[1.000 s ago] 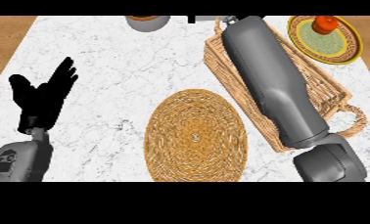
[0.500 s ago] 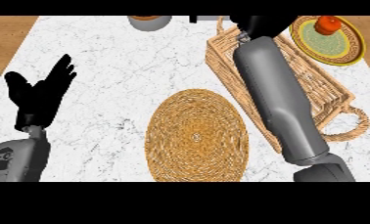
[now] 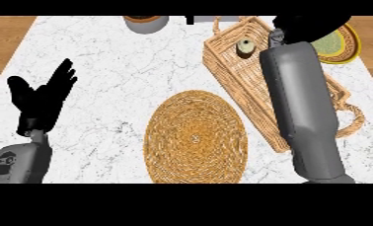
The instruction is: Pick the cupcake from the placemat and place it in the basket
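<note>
We start at the right hand, which shows as a dark mass at the far end of the grey right forearm, over the far right corner of the basket and partly over the plate beyond it. Its fingers merge into one black shape, so we cannot tell whether they are spread or curled. Nothing shows in its grasp.

The cupcake sits inside the basket, in the far part, just left of the forearm and apart from the hand. We see it from above as a small round with a pale top and dark rim; it seems to stand upright, its axis pointing up toward us, so it has no long side across the counter.

The left hand rests open at the view's left edge, fingers straight and spread, pointing away from us.

The round woven placemat lies bare on the white marble counter, near the middle, its right rim beside the basket's near left wall. A grey bowl is cut by the far edge.

Against half a second ago, the right forearm has swung rightward off the basket's middle, the hand has moved toward the plate, and the cupcake, hidden then, now lies uncovered in the basket. The left hand has not shifted.
</note>
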Robot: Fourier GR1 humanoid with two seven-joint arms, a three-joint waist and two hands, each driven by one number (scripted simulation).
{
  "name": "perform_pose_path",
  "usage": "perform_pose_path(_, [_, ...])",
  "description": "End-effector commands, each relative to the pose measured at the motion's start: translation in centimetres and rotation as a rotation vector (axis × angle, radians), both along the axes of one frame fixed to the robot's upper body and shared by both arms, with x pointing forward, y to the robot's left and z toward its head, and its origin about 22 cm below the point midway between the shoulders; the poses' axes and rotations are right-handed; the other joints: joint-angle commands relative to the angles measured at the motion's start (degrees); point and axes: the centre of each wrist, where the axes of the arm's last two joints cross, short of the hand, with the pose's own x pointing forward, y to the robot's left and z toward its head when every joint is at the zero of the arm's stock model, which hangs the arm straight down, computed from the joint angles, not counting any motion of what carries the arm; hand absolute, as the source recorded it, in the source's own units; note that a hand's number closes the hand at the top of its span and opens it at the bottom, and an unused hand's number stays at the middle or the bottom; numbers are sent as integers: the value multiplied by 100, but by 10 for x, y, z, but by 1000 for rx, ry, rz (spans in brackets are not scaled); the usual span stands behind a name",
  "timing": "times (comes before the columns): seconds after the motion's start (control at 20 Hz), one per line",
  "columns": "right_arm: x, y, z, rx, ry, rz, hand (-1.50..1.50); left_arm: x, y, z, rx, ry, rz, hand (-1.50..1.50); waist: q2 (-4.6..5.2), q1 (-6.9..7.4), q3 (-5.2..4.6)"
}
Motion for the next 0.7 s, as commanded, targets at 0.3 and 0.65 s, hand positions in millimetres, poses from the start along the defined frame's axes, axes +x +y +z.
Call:
perform_pose_path(0.3, [-81,-34,-4,305,-142,-29,-150,-6,2,3,8,10,16,0,-111,-99,8])
perform_pose_path(0.65, [-163,-41,-31,342,-39,53,-150,-13,20,1,13,10,35,0,-80,-218,-6])
